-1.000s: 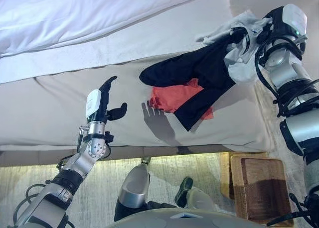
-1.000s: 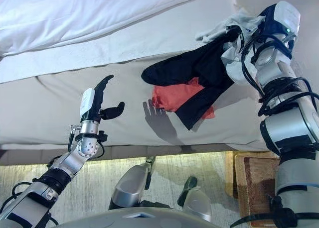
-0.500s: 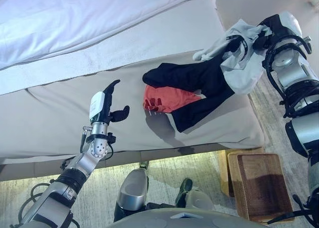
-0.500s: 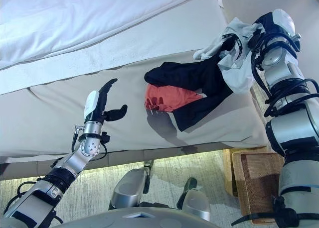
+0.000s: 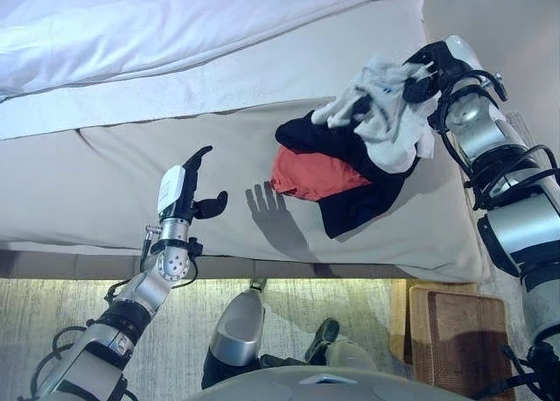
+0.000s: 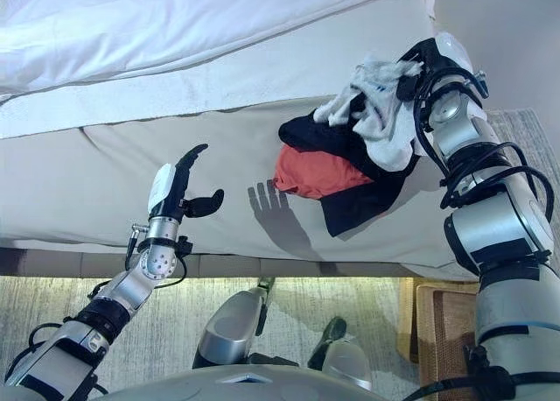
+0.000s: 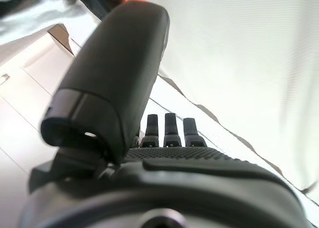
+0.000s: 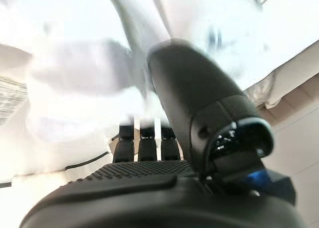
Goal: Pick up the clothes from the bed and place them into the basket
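Right hand (image 5: 426, 71) opening on pale garment (image 5: 381, 112) over the bed (image 5: 105, 165); left hand (image 5: 185, 188) open, basket (image 5: 459, 331) unfilled

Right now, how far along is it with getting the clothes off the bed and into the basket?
Nothing looks delivered yet. The right hand is opening on the white garment, bunched above the black garment and red garment, which lie on the bed. The left hand is open and empty. All three must still reach the basket.
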